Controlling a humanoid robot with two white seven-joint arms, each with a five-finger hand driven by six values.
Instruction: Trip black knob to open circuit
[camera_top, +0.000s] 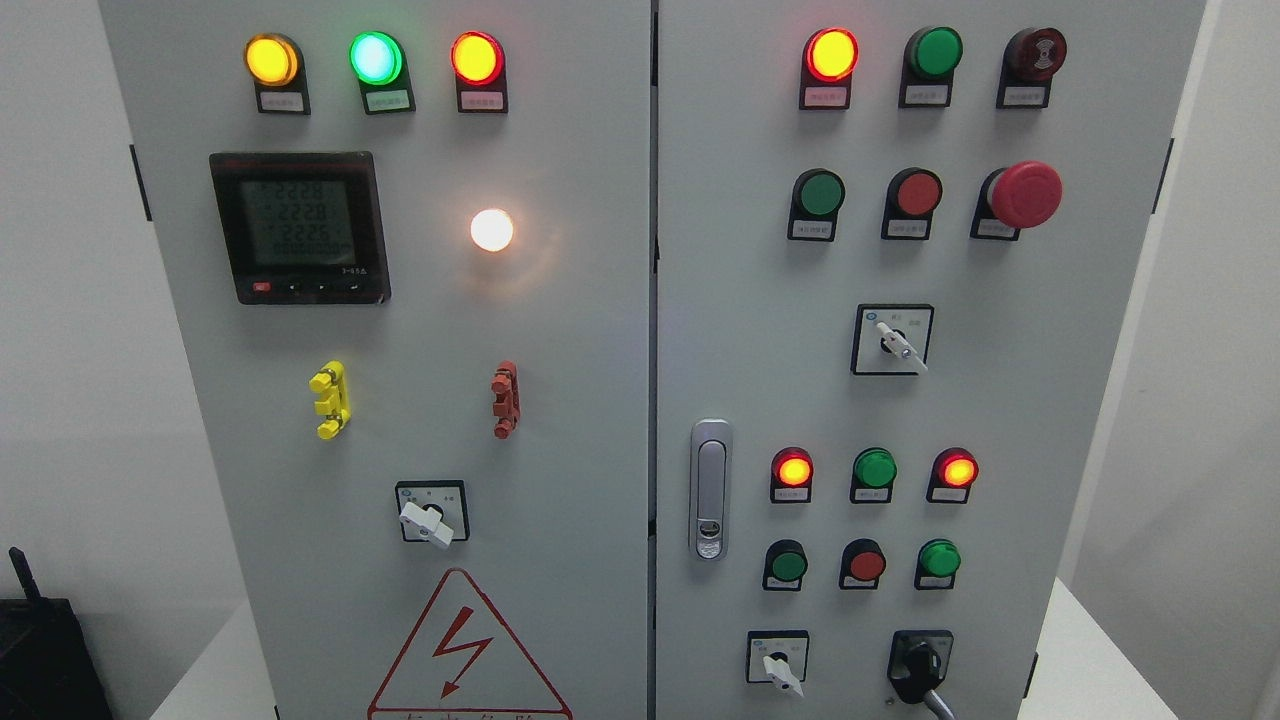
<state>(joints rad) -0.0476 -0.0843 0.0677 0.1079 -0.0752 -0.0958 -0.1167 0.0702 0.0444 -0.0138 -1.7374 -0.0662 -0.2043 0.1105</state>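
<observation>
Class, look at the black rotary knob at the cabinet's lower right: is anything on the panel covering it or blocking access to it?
Nothing visible covers the black rotary knob; it sits exposed on the grey cabinet door, right of the white-handled selector switch. A grey cable leaves it downward. Neither robot hand is in view, so their path cannot be judged.

The digital meter (299, 228) on the cabinet's left door (400, 330) shows rows of digits reading roughly 222.8, 222.8 and 222.6. Lower on that door, a red-outlined warning triangle (458, 650) carries a lightning-bolt sign. The small labels under the lamps and buttons are too small to read.
</observation>
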